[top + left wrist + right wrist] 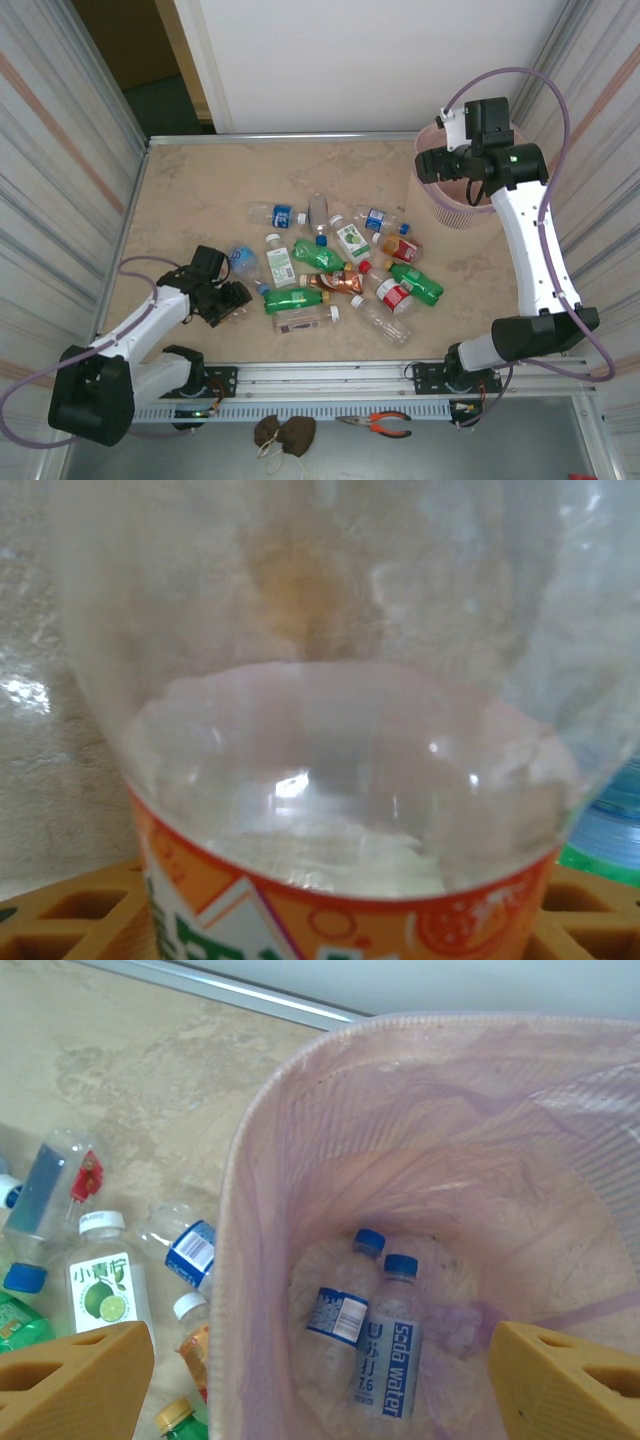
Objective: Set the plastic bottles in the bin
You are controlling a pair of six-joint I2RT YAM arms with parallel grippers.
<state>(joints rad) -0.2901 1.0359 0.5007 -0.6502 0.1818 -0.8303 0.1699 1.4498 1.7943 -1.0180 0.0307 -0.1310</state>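
Observation:
Several plastic bottles (330, 265) lie in a loose pile mid-table. My left gripper (228, 300) is low at the pile's left edge. In the left wrist view a clear bottle with an orange label (330, 780) sits between its yellow fingers (70, 915); whether they press on it is hidden. A blue-labelled bottle (245, 262) lies just beyond. My right gripper (440, 165) hangs open and empty over the bin (455, 215), its fingers (75, 1380) wide apart. In the pink-lined bin (230, 1210), two blue-capped bottles (345, 1305) (392, 1355) lie on the bottom.
Corrugated walls (60, 150) close in the table on the left and right, with a white panel at the back. A metal rail (400, 375) runs along the near edge. Orange-handled pliers (375, 425) and a brown lump (285, 432) lie below it.

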